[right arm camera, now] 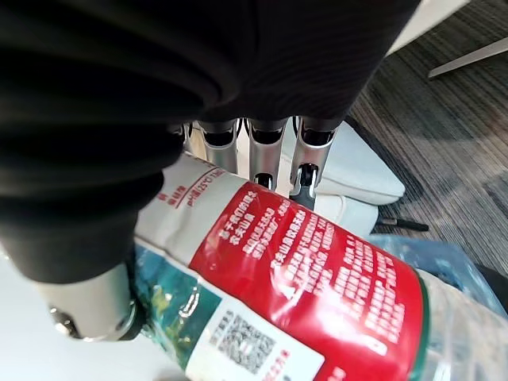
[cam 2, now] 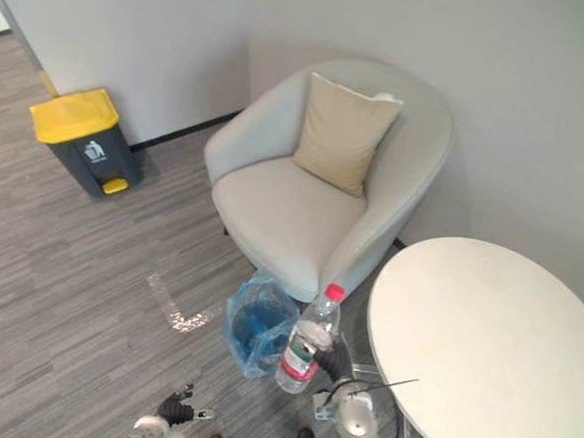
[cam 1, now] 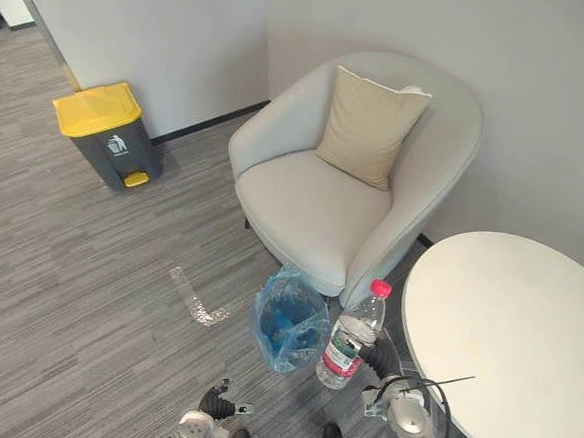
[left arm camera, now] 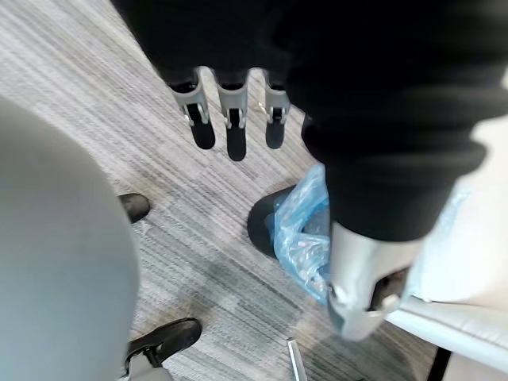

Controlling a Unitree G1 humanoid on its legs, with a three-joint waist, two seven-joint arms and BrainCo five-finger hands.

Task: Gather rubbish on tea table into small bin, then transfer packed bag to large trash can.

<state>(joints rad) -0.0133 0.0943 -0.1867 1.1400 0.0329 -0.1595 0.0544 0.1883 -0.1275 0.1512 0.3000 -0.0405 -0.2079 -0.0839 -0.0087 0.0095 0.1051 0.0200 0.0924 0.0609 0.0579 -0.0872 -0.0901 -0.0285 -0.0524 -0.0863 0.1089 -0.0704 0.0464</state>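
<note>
A clear plastic bottle [cam 1: 352, 334] with a red cap and red label is held upright in my right hand [cam 1: 381, 358], whose fingers [right arm camera: 262, 159] curl round its body [right arm camera: 302, 270]. It hangs just right of the small dark bin lined with a blue plastic bag [cam 1: 288, 321], between the armchair and the round white tea table [cam 1: 504, 334]. My left hand [cam 1: 217, 404] is low at the bottom of the eye views, its fingers [left arm camera: 230, 119] straight and holding nothing, with the blue bag [left arm camera: 298, 230] showing past them. The large grey trash can [cam 1: 103, 131] with a yellow lid stands by the far wall.
A light grey armchair [cam 1: 313, 210] with a beige cushion [cam 1: 371, 124] stands against the wall behind the small bin. A strip of shiny tape [cam 1: 194, 297] lies on the grey carpet. Open carpet stretches between the small bin and the trash can.
</note>
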